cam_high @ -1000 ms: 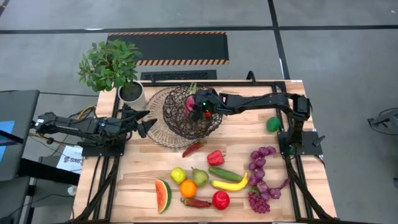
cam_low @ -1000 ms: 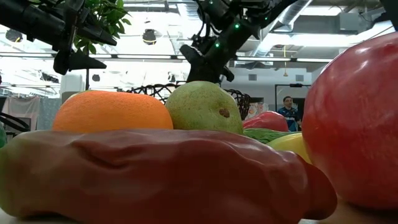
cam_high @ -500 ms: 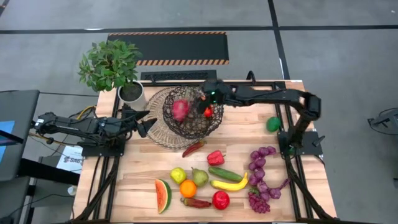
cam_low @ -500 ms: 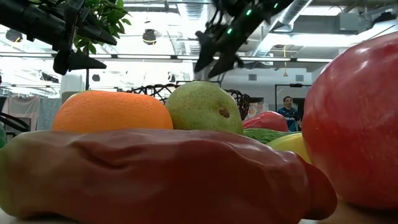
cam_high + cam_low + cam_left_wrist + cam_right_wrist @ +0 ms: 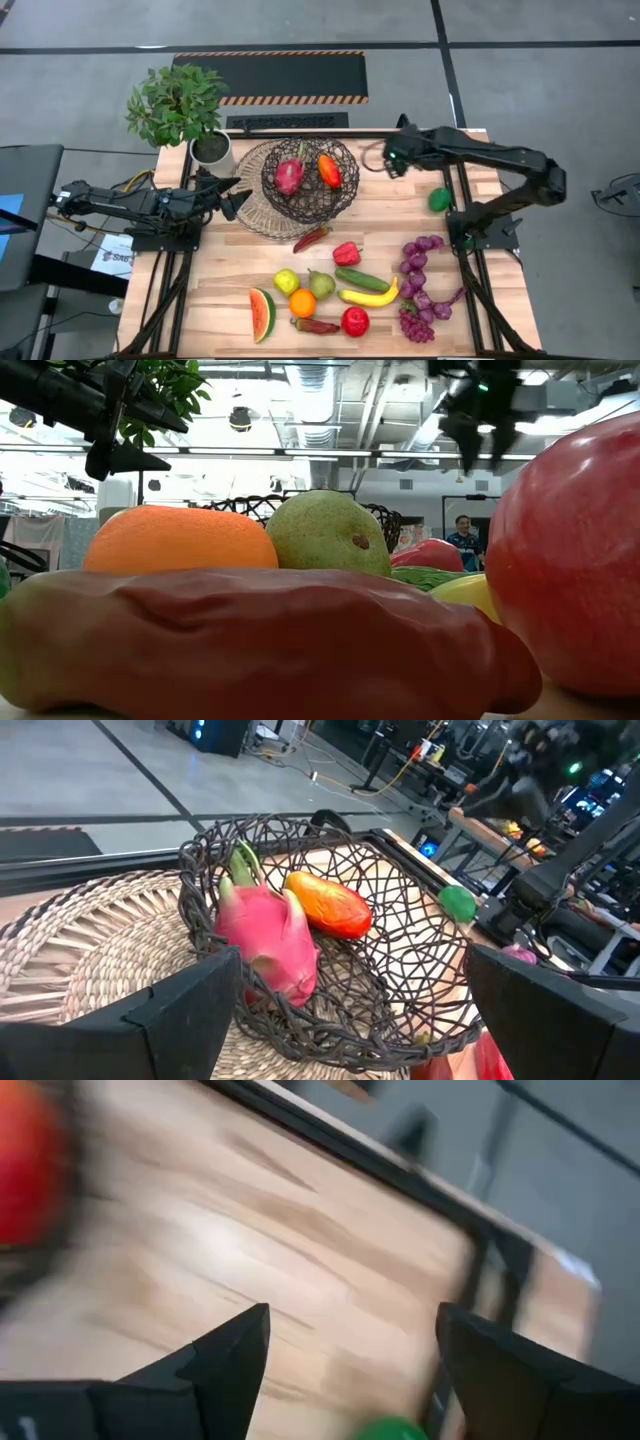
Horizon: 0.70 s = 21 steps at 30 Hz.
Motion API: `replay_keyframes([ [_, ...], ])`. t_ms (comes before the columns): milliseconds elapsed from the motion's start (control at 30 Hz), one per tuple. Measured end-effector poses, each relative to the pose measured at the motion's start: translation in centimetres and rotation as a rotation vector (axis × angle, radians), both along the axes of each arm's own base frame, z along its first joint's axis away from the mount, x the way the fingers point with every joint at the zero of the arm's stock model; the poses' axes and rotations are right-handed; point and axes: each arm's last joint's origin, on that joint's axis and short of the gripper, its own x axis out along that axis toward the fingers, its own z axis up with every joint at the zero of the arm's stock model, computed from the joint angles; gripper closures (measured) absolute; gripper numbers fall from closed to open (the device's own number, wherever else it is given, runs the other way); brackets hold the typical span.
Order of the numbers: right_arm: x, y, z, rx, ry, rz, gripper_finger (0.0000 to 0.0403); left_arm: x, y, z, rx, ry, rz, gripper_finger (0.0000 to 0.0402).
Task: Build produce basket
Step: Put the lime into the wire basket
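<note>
My right end effector [image 5: 388, 162] hung empty, fingers apart, over bare bench [image 5: 400, 205] beside the basket [image 5: 310, 180].

A leafy potted plant [image 5: 177, 103] in a white pot [image 5: 211, 151] stood at the table's [image 5: 390, 215] far left corner. A pale woven mat [image 5: 251, 205] lay just beside the pot on the wooden top. A black floor mat [image 5: 270, 76] with striped edges lay on the grey floor beyond the table. In the low view, a person [image 5: 464, 540] stood far back in the room.
</note>
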Motion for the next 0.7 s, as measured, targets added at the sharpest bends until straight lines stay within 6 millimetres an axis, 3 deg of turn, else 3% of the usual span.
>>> replay_keyframes([
  [300, -4.5, 1.9, -7.2, 0.066, -0.038, -0.342, 0.0098, 0.0, 0.0, 0.0, 0.003, 0.0, 0.008, 0.0034],
  [700, -5.4, 3.7, -13.2, 0.101, 0.02, -0.594, 0.0098, 0.0, 0.0, 0.0, -0.001, -0.001, 0.009, 0.0034],
])
